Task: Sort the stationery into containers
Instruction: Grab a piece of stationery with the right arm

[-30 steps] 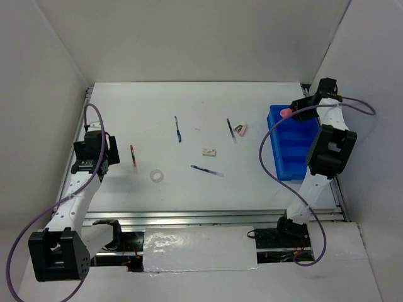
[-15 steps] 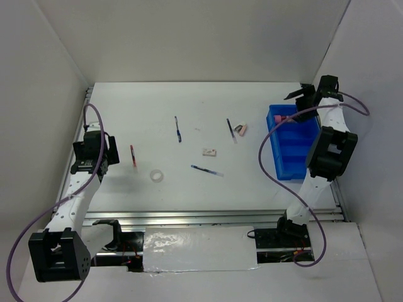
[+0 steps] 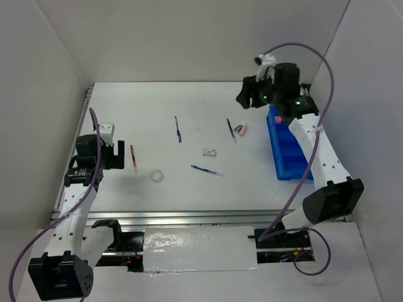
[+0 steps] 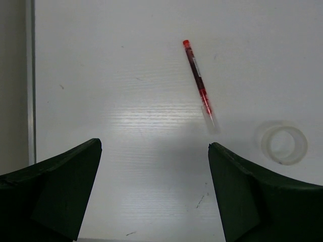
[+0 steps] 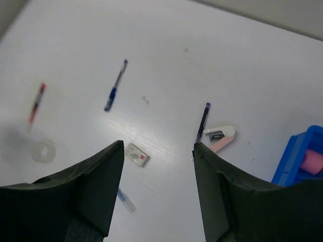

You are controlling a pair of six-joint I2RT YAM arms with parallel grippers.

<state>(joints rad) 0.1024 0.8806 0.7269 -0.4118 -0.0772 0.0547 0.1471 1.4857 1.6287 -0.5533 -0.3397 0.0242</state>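
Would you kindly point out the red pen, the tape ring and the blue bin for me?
red pen (image 4: 198, 80), left wrist view, middle of its barrel.
tape ring (image 4: 263, 143), left wrist view, left side of its band.
blue bin (image 3: 286, 157), top external view, bare inner floor.

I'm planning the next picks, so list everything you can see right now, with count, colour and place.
blue bin: one, bright blue, right side of the table
pink marker: one, pink, inside the blue bin
blue pens: two, dark blue, one far of centre, the other nearer
dark pen: one, dark, beside the pink-and-white item
pink-and-white item: one, left of the bin, kind unclear
eraser: one, beige, centre
red pen: one, red, left side
tape ring: one, clear, near the red pen
table: one, white
left gripper: open, above the red pen area
right gripper: open, raised near the bin's far end
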